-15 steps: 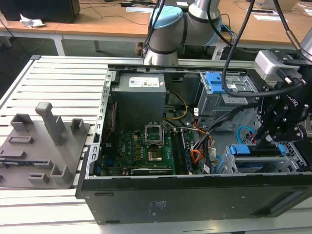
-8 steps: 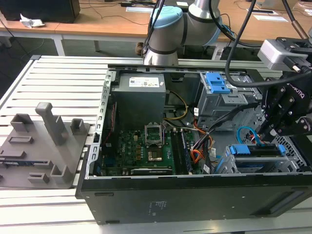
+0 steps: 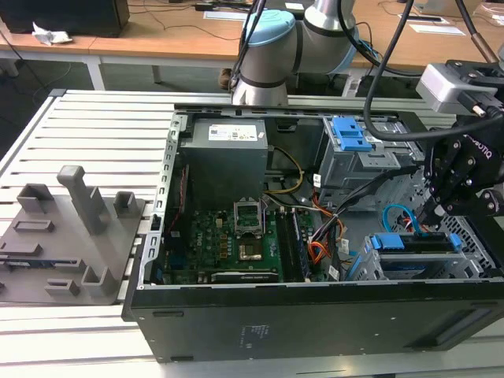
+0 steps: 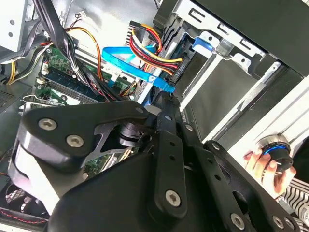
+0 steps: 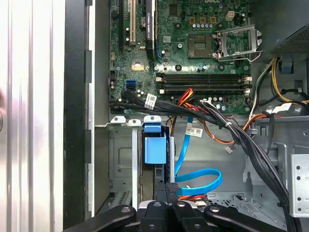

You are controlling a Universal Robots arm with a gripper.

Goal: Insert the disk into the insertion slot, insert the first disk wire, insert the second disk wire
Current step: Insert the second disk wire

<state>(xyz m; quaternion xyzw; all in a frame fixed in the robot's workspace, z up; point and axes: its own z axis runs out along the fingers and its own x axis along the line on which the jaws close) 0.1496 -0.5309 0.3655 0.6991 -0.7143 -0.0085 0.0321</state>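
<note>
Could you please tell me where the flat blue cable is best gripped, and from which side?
Probably near the end of the flat blue cable by the disk, not on its slack loop, which would bend. Come through the case's open side, pinching its two flat faces: the band is wide and thin, and cage walls block other sides.

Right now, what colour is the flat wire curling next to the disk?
Bright blue. The flat wire shows best in the first wrist view, looping beside the disk.

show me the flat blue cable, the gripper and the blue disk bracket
flat blue cable (image 5: 200, 182), first wrist view, on its lower loop
gripper (image 3: 431, 214), exterior view, at its fingertips over the drive cage
blue disk bracket (image 5: 155, 150), first wrist view, on its flat blue face
</note>
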